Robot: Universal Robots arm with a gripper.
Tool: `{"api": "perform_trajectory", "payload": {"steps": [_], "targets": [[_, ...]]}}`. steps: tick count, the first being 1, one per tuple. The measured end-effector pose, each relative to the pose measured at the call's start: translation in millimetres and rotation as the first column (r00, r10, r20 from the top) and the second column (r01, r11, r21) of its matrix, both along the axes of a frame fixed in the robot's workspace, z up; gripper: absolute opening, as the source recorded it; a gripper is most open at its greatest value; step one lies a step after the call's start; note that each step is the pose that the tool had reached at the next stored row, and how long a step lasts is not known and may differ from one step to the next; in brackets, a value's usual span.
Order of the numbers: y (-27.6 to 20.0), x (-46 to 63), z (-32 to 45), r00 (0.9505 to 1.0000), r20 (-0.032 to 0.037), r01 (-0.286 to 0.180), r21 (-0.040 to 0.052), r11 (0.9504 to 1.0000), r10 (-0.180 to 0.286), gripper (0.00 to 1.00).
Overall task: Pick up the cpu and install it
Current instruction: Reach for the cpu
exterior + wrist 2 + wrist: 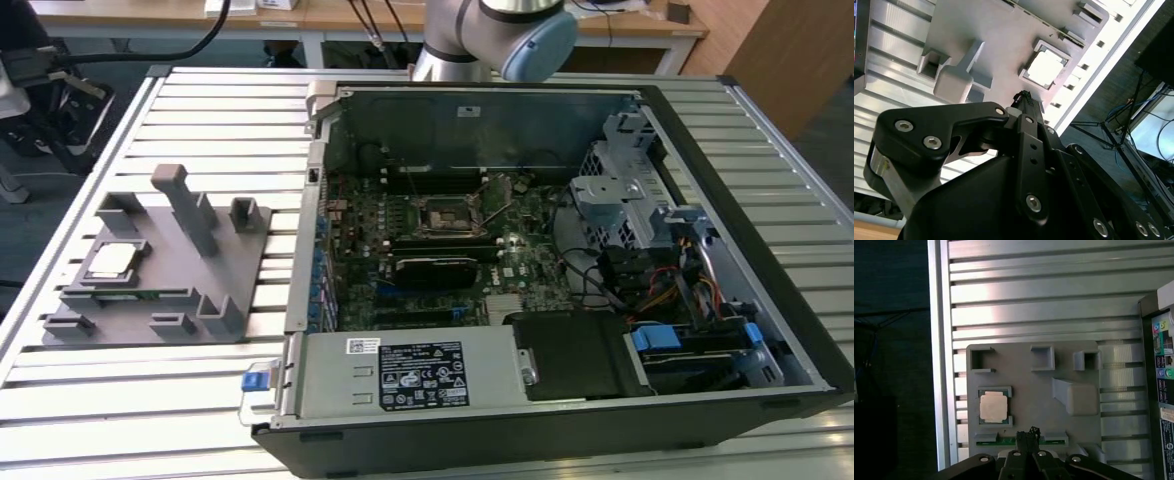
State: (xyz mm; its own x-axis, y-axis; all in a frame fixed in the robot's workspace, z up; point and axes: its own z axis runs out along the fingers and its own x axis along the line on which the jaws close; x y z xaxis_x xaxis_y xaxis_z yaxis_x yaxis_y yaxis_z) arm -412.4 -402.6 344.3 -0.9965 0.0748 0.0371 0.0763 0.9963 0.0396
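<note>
- Closest to the wrist cameras, the gripper (1029, 432) has its black fingertips drawn together to a narrow point, and there's nothing between them.
- In the second wrist view that gripper (1025, 96) hangs clear above the grey fixture (999, 35), touching nothing.
- Below it is the cpu (993, 406), lying flat with its pale metal top up, seated in a square recess of the fixture (1034, 365).
- In the first wrist view a thin green strip (1004, 441) lies in a slot of the fixture just beside the cpu's recess, close under the fingertips.
- The fixture sits on the ribbed metal surface (1029, 315).
- In the exterior view the cpu (111, 260) is at the fixture's (200, 270) end nearer the exterior view's left, with the tall post (180, 200) standing near it.
- On the exterior view's right, well apart from the cpu, the open computer case (534, 440) lies on its side on the surface (134, 400).
- Deep inside, the black socket frame (445, 214) sits on the motherboard.
- Farthest back, the arm (481, 40) rises behind the case.
</note>
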Motion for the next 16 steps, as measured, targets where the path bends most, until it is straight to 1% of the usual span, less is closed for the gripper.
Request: {"api": "perform_trajectory", "payload": {"steps": [10,16], "targets": [[0.0,-11.0,-2.6,1.0000,-0.0001,0.000,0.0000,1.0000,0.000,0.11],[0.0,-22.6,-3.8,1.0000,0.0000,0.000,0.0000,1.0000,0.000,0.11]]}}
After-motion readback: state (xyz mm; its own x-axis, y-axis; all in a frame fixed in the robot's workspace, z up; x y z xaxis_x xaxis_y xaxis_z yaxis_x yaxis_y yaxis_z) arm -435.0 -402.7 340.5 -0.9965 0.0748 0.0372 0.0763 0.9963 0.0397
